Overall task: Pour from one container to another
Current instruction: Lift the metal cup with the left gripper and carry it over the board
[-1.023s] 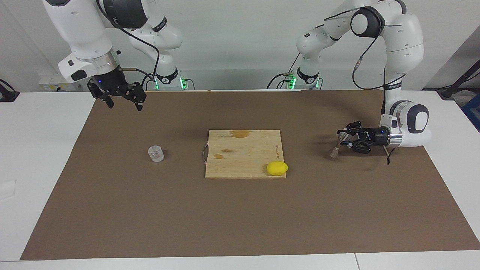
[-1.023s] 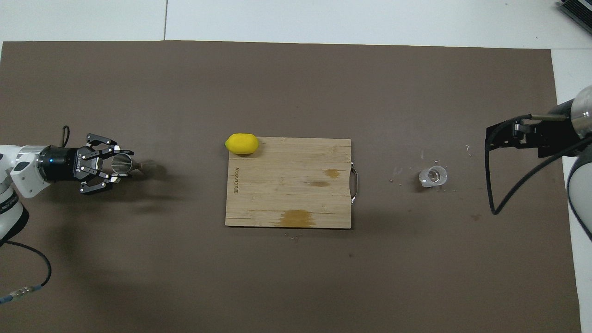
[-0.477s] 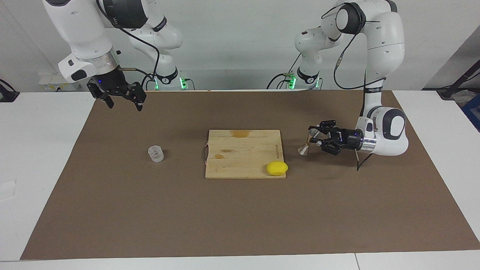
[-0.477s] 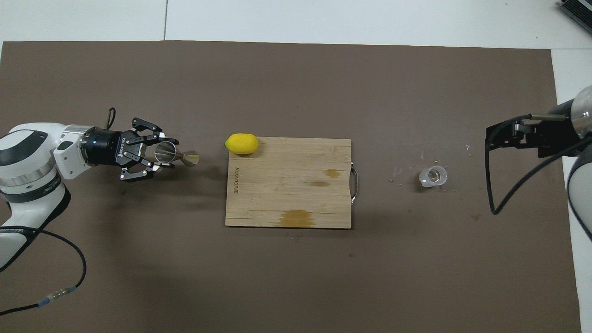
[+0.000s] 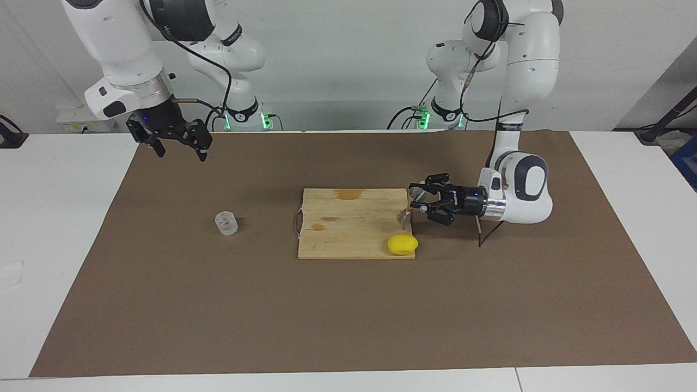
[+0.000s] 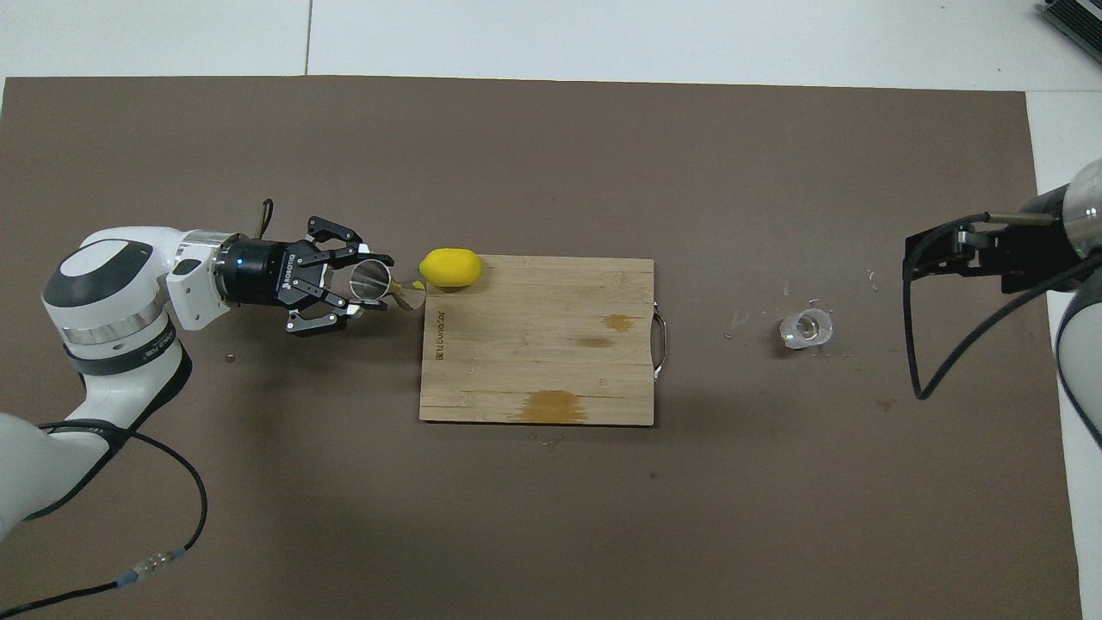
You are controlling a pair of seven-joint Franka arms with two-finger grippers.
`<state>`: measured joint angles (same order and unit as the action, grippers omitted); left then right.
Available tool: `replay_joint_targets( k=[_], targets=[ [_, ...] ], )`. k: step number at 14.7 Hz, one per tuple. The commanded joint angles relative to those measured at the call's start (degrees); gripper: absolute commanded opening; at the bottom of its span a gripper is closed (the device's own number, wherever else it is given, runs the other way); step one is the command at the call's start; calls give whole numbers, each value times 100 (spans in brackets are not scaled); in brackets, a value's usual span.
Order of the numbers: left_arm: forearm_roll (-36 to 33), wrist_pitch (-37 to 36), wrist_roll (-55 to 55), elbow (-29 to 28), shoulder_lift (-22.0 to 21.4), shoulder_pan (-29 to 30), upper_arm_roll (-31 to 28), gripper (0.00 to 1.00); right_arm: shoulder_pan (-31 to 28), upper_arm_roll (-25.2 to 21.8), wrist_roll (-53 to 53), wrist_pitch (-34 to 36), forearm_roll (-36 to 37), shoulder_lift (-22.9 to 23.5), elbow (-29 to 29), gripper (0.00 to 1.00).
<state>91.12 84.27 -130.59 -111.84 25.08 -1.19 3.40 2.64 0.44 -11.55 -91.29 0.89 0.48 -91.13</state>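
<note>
The left gripper [image 5: 418,202] reaches in level from the left arm's end of the table, its jaws clamped on the small silver hourglass-shaped metal jigger [image 5: 409,207]. The jigger is held off the brown mat [image 5: 348,316], tilted with one cone drooping over the edge of the pale wooden cutting board [image 5: 354,223] at that end. In the overhead view the jigger [image 6: 379,282] sits at about nine o'clock of the yellow lemon [image 6: 449,267], just beside it. The lemon rests on the board's corner.

The small squat clear glass tumbler [image 5: 226,223] stands upright on the mat, well apart from the board toward the right arm's end; overhead, it [image 6: 806,328] lies at three o'clock of the board.

The right gripper [image 5: 177,144] waits in the air, jaws apart and holding nothing, at about eleven o'clock of the tumbler in the facing view.
</note>
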Motion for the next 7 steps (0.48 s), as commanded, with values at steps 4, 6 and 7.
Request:
replay_joint_targets(
  k=[4, 6, 7],
  targets=[
    [1029, 1055, -11, -523, -407, -1047, -94, 36, -53, 35, 171, 59, -27, -13, -1, 100],
    [1616, 1546, -176, -698, -495, -1495, -94, 36, -53, 35, 171, 59, -27, -13, -1, 100],
    [1941, 1809, -447, -734, -496, -1698, -94, 36, -53, 35, 171, 59, -27, -13, -1, 100]
  ],
)
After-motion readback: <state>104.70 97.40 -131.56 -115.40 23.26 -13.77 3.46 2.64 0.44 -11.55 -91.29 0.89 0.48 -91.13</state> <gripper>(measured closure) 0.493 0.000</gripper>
